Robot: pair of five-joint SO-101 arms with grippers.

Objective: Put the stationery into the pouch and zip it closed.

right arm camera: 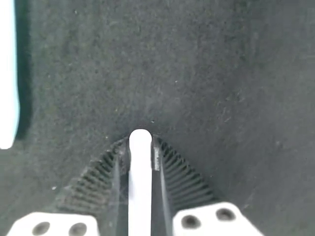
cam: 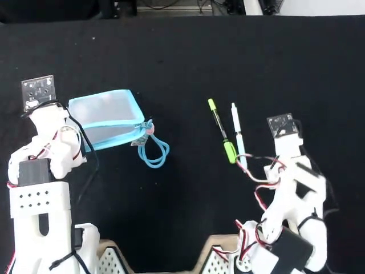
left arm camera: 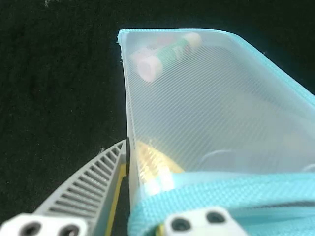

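Both wrist views show grips: left gripper point(left arm camera: 130, 152) on pouch point(left arm camera: 206, 98) edge; right gripper point(right arm camera: 140, 142) on white stick point(right arm camera: 140, 196); overhead, green highlighter point(cam: 220, 130) lies mid-frame.

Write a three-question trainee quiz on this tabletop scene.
1. True or false: the translucent light-blue mesh pouch is empty.
2. The right gripper is shut on: A) a thin white stick, B) a pair of scissors, C) nothing.
3. Fill in: the slim highlighter beside the white plastic pen is black and ____.
Key: 1 false; 2 A; 3 green.
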